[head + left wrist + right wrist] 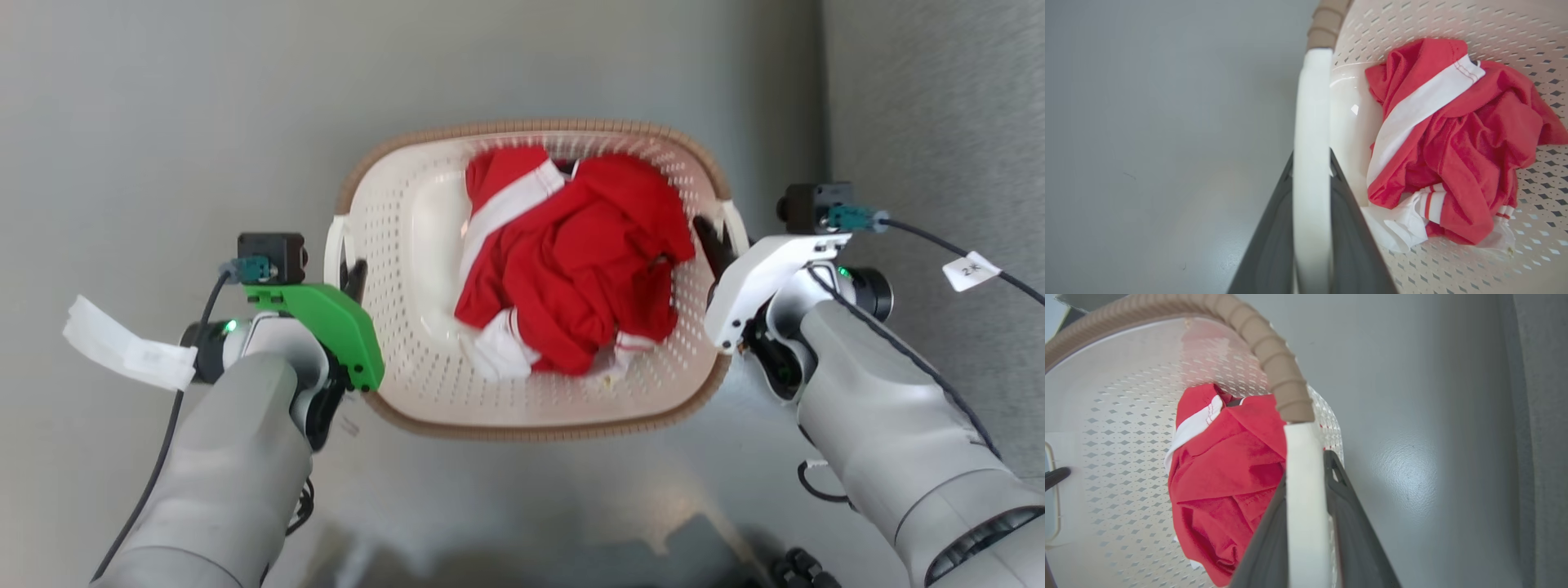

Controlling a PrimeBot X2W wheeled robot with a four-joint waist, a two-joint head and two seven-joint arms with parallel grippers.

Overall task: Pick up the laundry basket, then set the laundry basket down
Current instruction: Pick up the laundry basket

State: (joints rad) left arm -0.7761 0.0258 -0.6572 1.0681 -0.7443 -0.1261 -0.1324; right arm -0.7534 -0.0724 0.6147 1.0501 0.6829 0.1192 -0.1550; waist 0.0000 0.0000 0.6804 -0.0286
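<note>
1. At the far left, a white paper tag [122, 347] hangs off the cable of the left arm, over the plain grey floor [163, 122].
2. The left gripper [355, 278], under its green cover [326, 318], reaches to the basket's left side. In the left wrist view, the left gripper [1311, 157] has its two dark fingers pressed narrow against either face of the white left handle [1310, 122], one outside the basket and one inside.
3. The laundry basket [522, 128] is between the two arms, out in the open floor and nearer the floor's right edge. Its brown rim [1274, 355] runs round the cream perforated wall [1453, 16]. I cannot tell whether its base is touching the floor.
4. A crumpled red and white garment [588, 261] lies inside, heaped toward the right half, with the bare bottom showing on the left.
5. The right gripper [710, 237], with a white cover [759, 278], meets the right handle [735, 220]. In the right wrist view, the right gripper [1308, 465] is closed narrow on that white handle [1304, 490], which runs between the fingers.
6. A small label [970, 271] hangs on the right arm's cable.
7. A darker, grainy grey strip [939, 98] borders the floor's right edge.
</note>
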